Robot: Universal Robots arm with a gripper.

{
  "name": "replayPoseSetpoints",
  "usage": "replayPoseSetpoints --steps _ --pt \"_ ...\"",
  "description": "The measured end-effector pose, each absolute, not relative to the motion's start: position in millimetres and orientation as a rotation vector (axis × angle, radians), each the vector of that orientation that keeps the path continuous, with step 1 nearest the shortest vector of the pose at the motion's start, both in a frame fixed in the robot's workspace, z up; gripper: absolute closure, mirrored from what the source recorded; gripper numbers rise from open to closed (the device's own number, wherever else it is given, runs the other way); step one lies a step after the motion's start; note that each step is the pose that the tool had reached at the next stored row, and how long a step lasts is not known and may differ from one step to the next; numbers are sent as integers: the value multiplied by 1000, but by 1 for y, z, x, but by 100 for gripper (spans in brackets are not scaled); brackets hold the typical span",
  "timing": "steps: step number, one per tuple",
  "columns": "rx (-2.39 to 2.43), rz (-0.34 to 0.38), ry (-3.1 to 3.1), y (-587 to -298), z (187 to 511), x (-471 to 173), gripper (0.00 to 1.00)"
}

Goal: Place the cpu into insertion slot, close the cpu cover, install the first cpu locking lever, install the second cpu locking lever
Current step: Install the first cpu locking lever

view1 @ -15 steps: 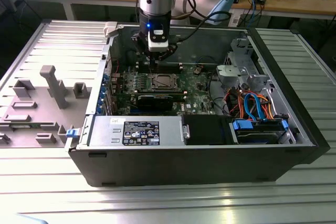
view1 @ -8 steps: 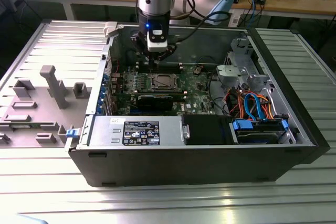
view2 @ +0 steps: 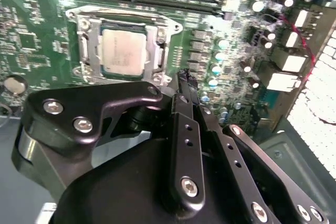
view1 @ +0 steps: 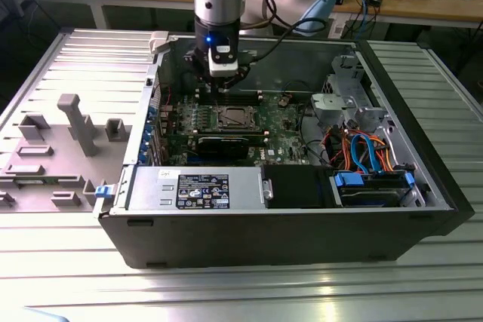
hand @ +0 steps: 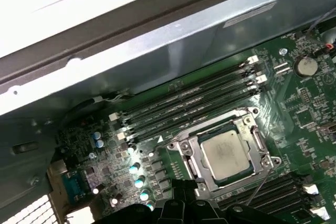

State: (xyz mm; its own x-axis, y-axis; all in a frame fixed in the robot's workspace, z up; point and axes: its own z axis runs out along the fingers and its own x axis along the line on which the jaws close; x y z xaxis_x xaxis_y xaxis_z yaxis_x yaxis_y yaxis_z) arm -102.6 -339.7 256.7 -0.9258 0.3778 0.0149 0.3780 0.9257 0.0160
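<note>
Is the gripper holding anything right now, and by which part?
Nothing visibly held: the tips of the gripper meet, nothing seen between them, beside the edge of the cpu cover. The cpu lies under that cover.

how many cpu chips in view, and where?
1. The flat square silver-topped cpu lies in the silver-rimmed insertion slot of the green motherboard, near the black gripper, which hides some of the board.
</note>
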Motion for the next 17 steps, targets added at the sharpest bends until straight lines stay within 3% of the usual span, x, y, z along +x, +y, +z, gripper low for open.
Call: replayPoseSetpoints --steps 17 --pt "-478 -37 -3114 -340 263 -114 89"
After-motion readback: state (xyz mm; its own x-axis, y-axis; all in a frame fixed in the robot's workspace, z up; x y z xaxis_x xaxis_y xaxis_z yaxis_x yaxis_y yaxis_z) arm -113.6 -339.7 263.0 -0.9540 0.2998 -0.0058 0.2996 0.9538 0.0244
